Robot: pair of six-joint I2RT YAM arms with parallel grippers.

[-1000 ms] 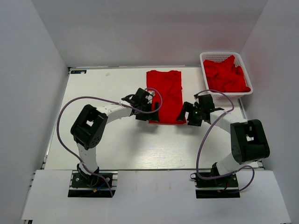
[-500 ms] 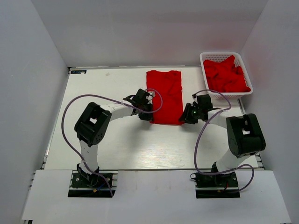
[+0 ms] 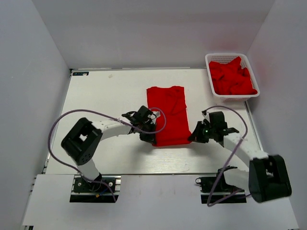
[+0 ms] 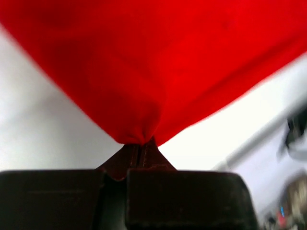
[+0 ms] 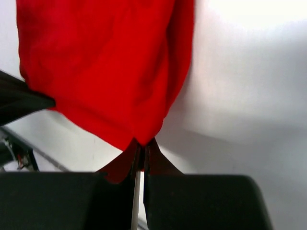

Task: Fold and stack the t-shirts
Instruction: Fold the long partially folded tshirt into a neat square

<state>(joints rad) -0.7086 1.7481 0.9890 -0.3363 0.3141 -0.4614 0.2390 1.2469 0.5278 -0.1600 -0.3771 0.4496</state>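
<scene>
Where the red t-shirt point(image 3: 167, 112) lies left of the basket point(image 3: 209, 72), the top view hides the fingertips of the left gripper point(image 3: 151, 136) and right gripper point(image 3: 194, 136) at its near corners. Left wrist, blurred: jaws pinch a corner. Right wrist: jaws clamp the other corner.

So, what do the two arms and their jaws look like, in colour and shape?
Both the left arm and right arm have white links between bulky black joint housings. A thin lilac cable loops loosely along each. In the wrist views the jaws are black blocks ending in dark, pointed tips.
</scene>
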